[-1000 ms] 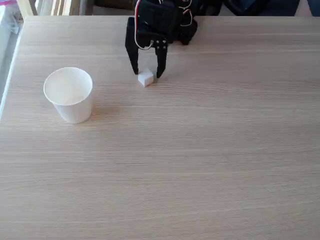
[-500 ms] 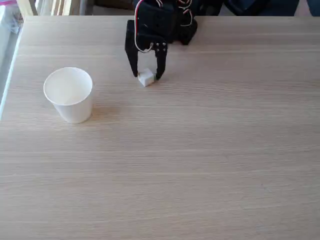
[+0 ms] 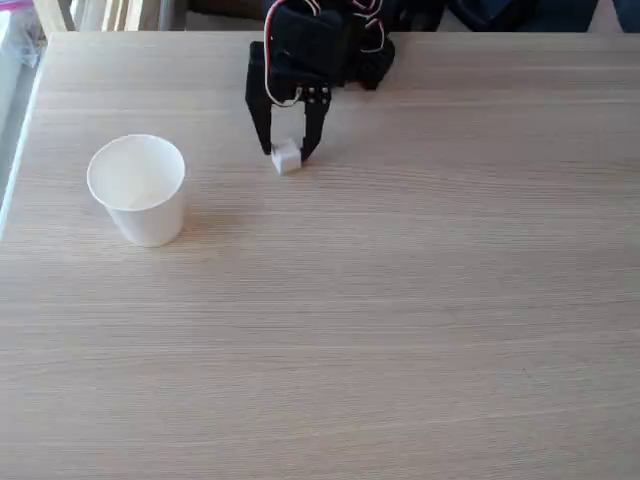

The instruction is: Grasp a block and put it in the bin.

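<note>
Fingers (image 3: pixel 283 152) narrowed around the block (image 3: pixel 286 157), one each side, near the surface's far edge; contact unclear, block on the surface. Paper cup (image 3: pixel 137 190) stands well apart, toward the left edge.

A table (image 3: pixel 400 330) of pale wood-grain laminate, its streaks running left to right in the fixed view, carries everything here. Its far edge runs along the top of the view and its left edge slants down the left side. Standing upright on it at the left is the bin (image 3: pixel 137 188), a white paper cup with its open mouth up and a faint shadow to its right. Well apart from it, near the far edge, the small white block (image 3: pixel 286 157) sits on the surface.
</note>
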`<act>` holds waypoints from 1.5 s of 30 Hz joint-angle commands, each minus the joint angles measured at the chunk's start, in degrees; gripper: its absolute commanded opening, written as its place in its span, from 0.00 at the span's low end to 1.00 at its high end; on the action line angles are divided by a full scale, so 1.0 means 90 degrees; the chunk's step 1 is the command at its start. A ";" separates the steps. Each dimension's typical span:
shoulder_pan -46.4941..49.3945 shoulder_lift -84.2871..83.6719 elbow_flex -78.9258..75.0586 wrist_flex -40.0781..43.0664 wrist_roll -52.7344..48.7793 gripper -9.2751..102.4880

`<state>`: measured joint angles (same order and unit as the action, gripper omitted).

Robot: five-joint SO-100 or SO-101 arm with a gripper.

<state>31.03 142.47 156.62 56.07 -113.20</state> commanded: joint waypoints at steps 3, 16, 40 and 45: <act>0.0059 -0.0010 -0.0254 -0.0049 -0.0029 0.10; 0.0156 0.0039 -0.0654 -0.0439 -0.0430 0.09; 0.1592 -0.1729 -0.3516 -0.2031 -0.1396 0.09; 0.1689 -0.1748 -0.3174 -0.1982 -0.1416 0.13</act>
<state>46.05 126.74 127.88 38.58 -126.21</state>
